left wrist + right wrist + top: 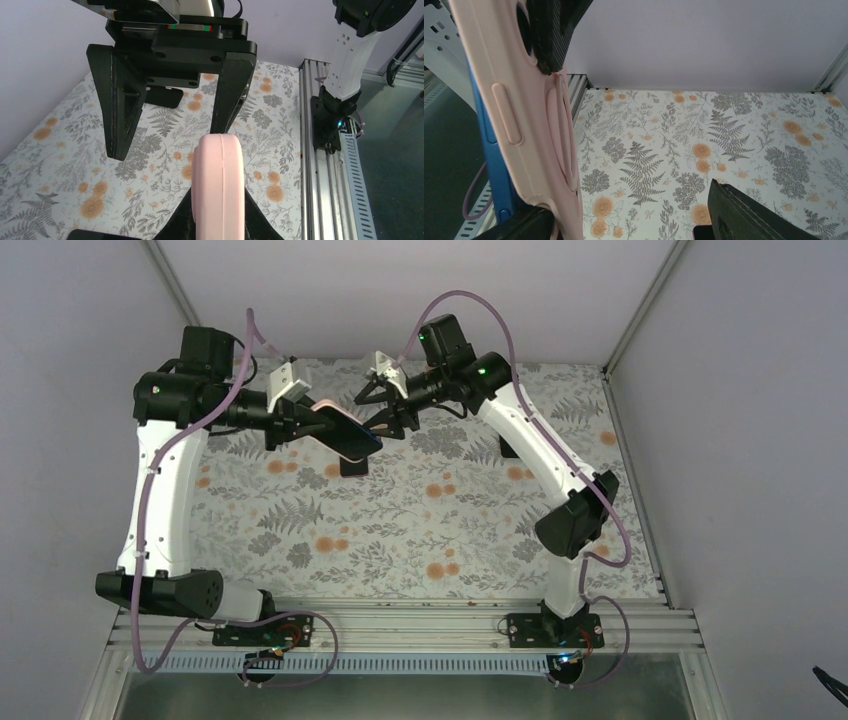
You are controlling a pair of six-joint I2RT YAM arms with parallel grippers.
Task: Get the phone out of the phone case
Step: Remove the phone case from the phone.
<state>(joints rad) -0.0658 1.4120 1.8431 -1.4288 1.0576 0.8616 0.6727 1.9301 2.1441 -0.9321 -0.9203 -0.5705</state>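
Phone: the phone (348,435) is sitting inside the phone case (218,190) and is being held in the air above the far half of the table (400,530); in the right wrist view its blue edge is showing along one side of the pink shell.
Phone case: it is pink, with a raised side button and a camera cut-out showing in the right wrist view; in the left wrist view it is standing edge-on.
Left gripper: the left gripper (303,425) is pinching the phone case at one end, with its two dark fingers pressing on the opposite flat faces.
Right gripper: the right gripper (385,415) is facing the left one across the free end of the case, with its jaws standing spread.
Right fingers: one of its fingers (231,95) is lying just beside the free end of the case, and the other is standing well apart from it.
Contact: whether that nearer finger is touching the case cannot be told.
Arms: both arms are reaching inward over the floral cloth and meeting near the middle.
Other item: a dark block (352,468) is lying on the table below the phone.
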